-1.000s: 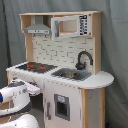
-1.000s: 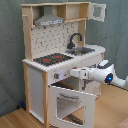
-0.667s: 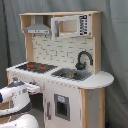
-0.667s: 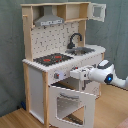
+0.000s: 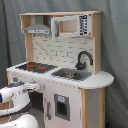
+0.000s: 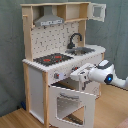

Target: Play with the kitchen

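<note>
The kitchen [image 5: 62, 50] of pale wood and white panels stands in both exterior views, with a black-red hob [image 5: 36, 66], grey sink [image 5: 70, 75], black faucet [image 5: 83, 59] and hood [image 5: 38, 29]. In the second exterior view the kitchen [image 6: 37, 85] has its oven door [image 6: 70, 102] swung sideways and open below the hob [image 6: 52, 59]. My gripper [image 6: 75, 76] is at the knob panel just above that open door, on the white arm that comes in from the second exterior view's right. In the first exterior view my gripper [image 5: 36, 86] points at the front panel below the hob.
A grey curtain [image 5: 115, 45] hangs behind the kitchen. A small upper cabinet door [image 6: 97, 11] stands open at the top right. The wooden floor [image 6: 15, 117] shows in front. A lower cupboard door [image 5: 61, 106] with a dark window sits under the sink.
</note>
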`<move>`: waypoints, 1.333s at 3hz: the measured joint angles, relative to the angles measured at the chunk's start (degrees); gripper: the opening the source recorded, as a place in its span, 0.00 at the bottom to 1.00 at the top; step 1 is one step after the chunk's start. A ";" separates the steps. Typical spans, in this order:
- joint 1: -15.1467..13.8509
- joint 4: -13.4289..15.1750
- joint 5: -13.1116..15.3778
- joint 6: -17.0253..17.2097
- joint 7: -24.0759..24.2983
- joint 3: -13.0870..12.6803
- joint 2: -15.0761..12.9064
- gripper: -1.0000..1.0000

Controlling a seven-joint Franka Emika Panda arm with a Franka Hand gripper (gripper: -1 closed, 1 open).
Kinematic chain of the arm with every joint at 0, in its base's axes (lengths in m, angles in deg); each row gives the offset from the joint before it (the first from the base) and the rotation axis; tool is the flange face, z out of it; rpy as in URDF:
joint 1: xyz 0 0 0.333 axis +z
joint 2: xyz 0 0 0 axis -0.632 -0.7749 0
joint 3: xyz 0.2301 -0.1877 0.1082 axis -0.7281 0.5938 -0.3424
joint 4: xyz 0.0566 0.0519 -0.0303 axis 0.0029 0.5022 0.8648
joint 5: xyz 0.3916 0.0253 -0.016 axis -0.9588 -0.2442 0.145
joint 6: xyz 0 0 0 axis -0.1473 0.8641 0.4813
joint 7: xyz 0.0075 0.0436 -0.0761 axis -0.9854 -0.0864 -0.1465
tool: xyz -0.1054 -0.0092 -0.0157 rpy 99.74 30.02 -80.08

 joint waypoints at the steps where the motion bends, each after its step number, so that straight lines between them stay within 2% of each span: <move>1: 0.02 0.00 -0.67 -0.04 -4.21 0.04 -0.15 0.00; 2: 0.02 0.00 -0.91 -0.05 -4.12 0.03 -0.16 1.00; 3: 0.02 0.00 -3.61 -0.84 4.31 -0.02 -1.33 1.00; 4: 0.02 0.00 -3.65 -1.59 10.16 -0.02 -1.64 1.00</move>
